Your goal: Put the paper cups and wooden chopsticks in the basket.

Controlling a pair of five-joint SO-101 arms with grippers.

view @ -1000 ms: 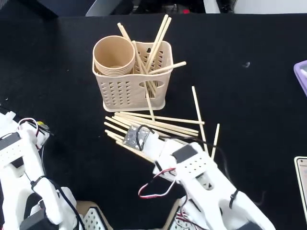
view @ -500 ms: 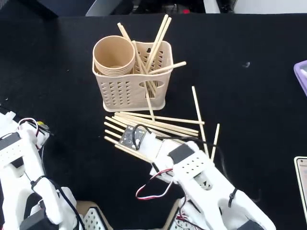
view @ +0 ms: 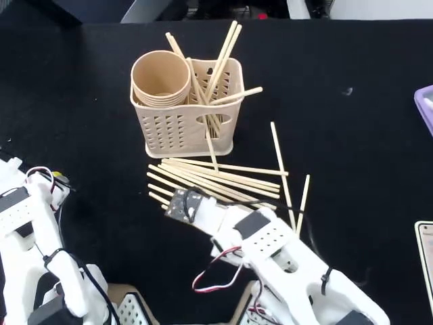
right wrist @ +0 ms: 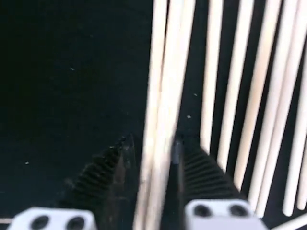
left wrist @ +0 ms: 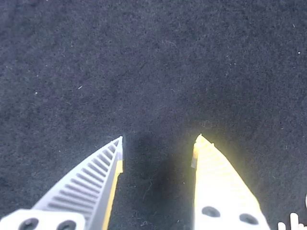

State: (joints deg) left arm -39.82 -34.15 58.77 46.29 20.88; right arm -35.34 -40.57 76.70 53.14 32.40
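A beige perforated basket (view: 183,128) stands at the back middle of the black table, holding stacked paper cups (view: 160,78) and several upright wooden chopsticks (view: 220,61). In front of it lies a loose pile of chopsticks (view: 230,177). My right gripper (view: 177,203) sits low at the pile's left front end. In the right wrist view it (right wrist: 152,143) is part open around two chopsticks (right wrist: 160,96) that run between its fingers, with more sticks alongside. My left gripper (left wrist: 158,146) hangs open over bare black cloth; its arm (view: 27,223) is at the front left.
A purple container edge (view: 425,101) shows at the far right, with a pale flat object (view: 426,250) below it. Two stray chopsticks (view: 281,169) lie right of the pile. Bare black cloth lies on the left and back right of the table.
My right gripper has slid left and toward the table's front along the pile's end, and the nearest chopsticks shifted with it. The left arm has kept still.
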